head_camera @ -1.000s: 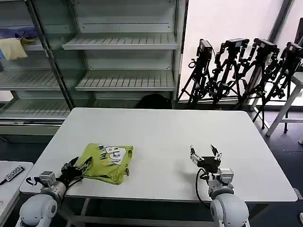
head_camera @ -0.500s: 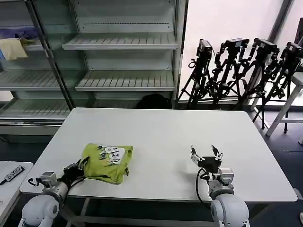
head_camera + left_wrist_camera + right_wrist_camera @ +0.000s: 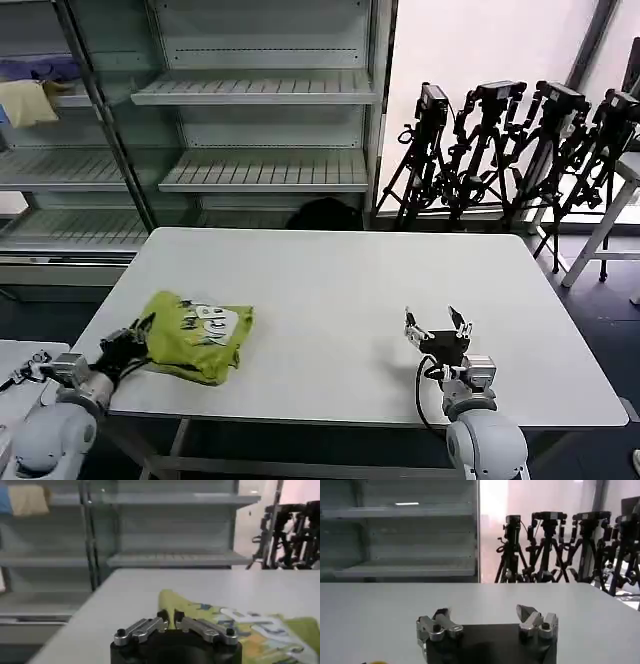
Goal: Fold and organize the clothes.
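T-shirt (image 3: 197, 335): folded yellow-green bundle, print up, near the tabletop's (image 3: 340, 270) front left corner | left hand (image 3: 128, 342): pinching the shirt's left edge, likely to drag it aside | right hand (image 3: 435, 327): fingers spread, idle at front right, well apart

The T-shirt (image 3: 196, 335) is lime yellow-green and lies folded into a small, thick bundle on the white table (image 3: 340, 300), in the lower left part of the head view, close to the table's left front corner. Its shape is roughly a rectangle, turned a little, with the near edge thick and rounded from several layers. On the top side there is a white-and-dark graphic print, toward the right end of the bundle. In the left wrist view the T-shirt (image 3: 240, 630) fills the lower right of the frame, and one corner of the cloth seems to rise in a small peak, creased.
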You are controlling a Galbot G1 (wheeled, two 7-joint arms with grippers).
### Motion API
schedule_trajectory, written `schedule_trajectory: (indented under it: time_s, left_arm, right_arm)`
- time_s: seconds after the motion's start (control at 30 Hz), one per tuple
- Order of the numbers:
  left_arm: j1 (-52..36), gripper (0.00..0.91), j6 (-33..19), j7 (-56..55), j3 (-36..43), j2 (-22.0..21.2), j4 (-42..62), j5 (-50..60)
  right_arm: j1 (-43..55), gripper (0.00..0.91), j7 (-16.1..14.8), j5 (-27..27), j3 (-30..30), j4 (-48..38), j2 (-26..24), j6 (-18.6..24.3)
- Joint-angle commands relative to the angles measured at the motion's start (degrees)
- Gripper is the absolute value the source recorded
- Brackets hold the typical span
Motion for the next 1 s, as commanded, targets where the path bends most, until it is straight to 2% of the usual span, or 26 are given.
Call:
schedule_trajectory:
  time_s: [0.03, 0.1, 0.23, 0.4, 0.53, 0.7, 0.8, 1.0]
  left_arm:
    - [-2.6, 0.0, 0.1, 0.4, -12.9, 10.5, -1.2, 2.9]
    - [-3.4, 0.0, 0.0, 1.4, -13.1, 12.6, -2.4, 4.8]
    - [-3.1, 0.0, -1.0, 3.5, -10.3, 13.0, -6.2, 9.9]
    - [1.7, 0.0, -1.3, 3.7, 2.6, 6.6, -12.8, 18.0]
    - [4.2, 0.0, -3.9, 2.6, 14.3, 0.5, -14.1, 25.8]
    - [1.9, 0.0, -4.6, -2.6, 29.6, -6.1, -13.1, 30.1]
    - [-1.5, 0.0, -2.4, -5.6, 33.9, -9.2, -12.6, 26.1]
    - [-5.0, 0.0, -0.6, -8.5, 38.3, -10.8, -9.7, 22.7]
  right_arm:
    - [0.1, 0.907, -0.1, 0.3, 0.1, -0.2, -0.2, 0.1]
    - [0.1, 0.907, -0.1, 0.4, 0.1, -0.2, -0.2, 0.3]
    - [-0.1, 0.907, -0.1, 0.3, 0.0, -0.3, 0.1, 0.5]
    - [-1.2, 0.907, -0.4, 0.1, 0.7, -0.5, -0.1, 1.6]
    - [-2.2, 0.907, -0.3, 0.2, 1.5, -1.1, -0.5, 2.3]
    - [-2.3, 0.907, -0.2, 0.2, 1.6, -1.3, -0.2, 2.4]
    - [-2.2, 0.907, -0.1, 0.1, 1.6, -1.3, -0.2, 2.3]
    - [-2.1, 0.907, 0.0, -0.1, 1.8, -1.0, -0.2, 2.0]
